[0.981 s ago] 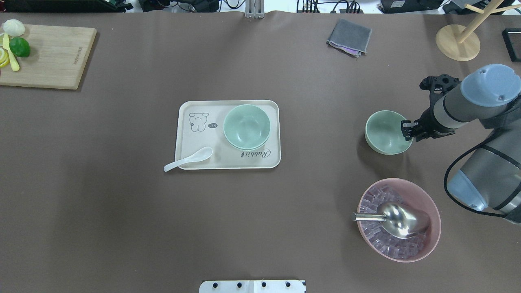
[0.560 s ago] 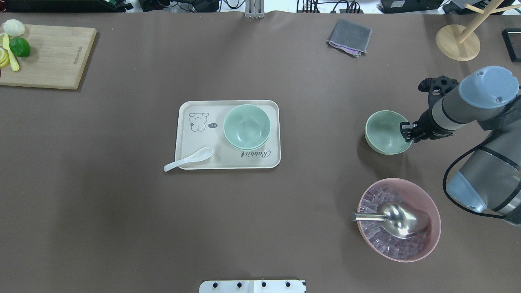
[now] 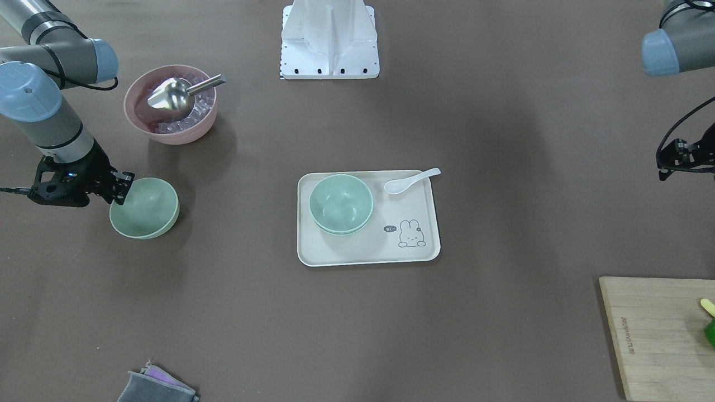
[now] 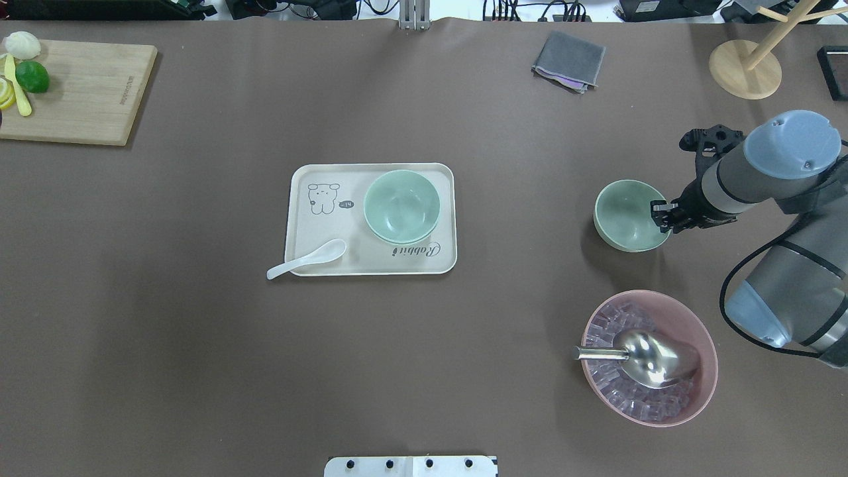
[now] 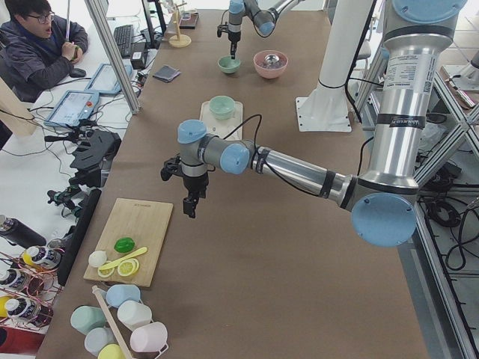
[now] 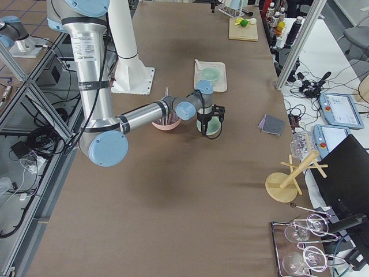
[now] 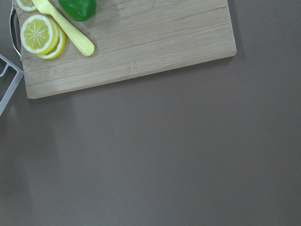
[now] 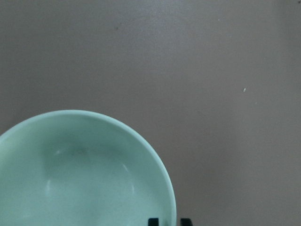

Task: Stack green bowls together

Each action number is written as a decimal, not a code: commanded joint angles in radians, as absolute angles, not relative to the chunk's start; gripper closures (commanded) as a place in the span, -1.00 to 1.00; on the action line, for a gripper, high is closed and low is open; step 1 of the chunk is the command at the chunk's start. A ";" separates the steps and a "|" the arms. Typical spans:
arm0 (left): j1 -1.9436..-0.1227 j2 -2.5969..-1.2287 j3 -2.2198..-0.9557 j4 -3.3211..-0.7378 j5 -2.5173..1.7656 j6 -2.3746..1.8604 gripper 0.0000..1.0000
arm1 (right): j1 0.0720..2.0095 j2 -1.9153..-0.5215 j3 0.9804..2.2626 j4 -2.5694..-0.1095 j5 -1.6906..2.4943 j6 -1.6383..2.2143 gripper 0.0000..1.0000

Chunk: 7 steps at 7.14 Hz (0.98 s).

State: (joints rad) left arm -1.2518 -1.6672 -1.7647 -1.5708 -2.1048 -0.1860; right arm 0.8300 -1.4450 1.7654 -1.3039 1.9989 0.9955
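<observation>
Two pale green bowls (image 4: 401, 206) sit nested on the cream tray (image 4: 371, 268) at the table's middle; they also show in the front view (image 3: 341, 204). A third green bowl (image 4: 626, 215) stands on the table at the right. My right gripper (image 4: 662, 217) is at this bowl's right rim. In the right wrist view its fingertips (image 8: 153, 221) straddle the rim of the bowl (image 8: 84, 179) with a narrow gap, not yet pinching it. My left gripper (image 5: 189, 212) hangs over bare table near the cutting board; it is wide open.
A pink bowl (image 4: 669, 297) with ice and a metal scoop (image 4: 652, 358) stands just in front of the third bowl. A white spoon (image 4: 308, 260) lies on the tray's edge. A cutting board (image 4: 93, 93), a grey cloth (image 4: 568, 61) and a wooden stand (image 4: 745, 69) lie along the far side.
My right arm has shifted slightly, bringing the gripper a little lower on the bowl's right rim. The bowls have not moved.
</observation>
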 commanded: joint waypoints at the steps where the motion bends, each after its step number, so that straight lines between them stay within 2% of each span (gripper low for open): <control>1: -1.252 -1.667 -1.763 -1.571 -2.105 -0.187 -0.96 | 0.830 -1.443 1.766 -1.304 2.000 0.996 0.57; 3: -1.250 -1.667 -1.761 -1.571 -2.103 -0.187 -0.97 | 0.830 -1.440 1.769 -1.304 2.000 0.997 0.71; 5: -1.250 -1.667 -1.761 -1.571 -2.103 -0.187 -0.96 | 0.830 -1.428 1.793 -1.307 2.009 0.997 0.94; 7: -1.250 -1.667 -1.761 -1.571 -2.103 -0.187 -0.96 | 0.839 -1.361 1.810 -1.350 2.022 1.021 1.00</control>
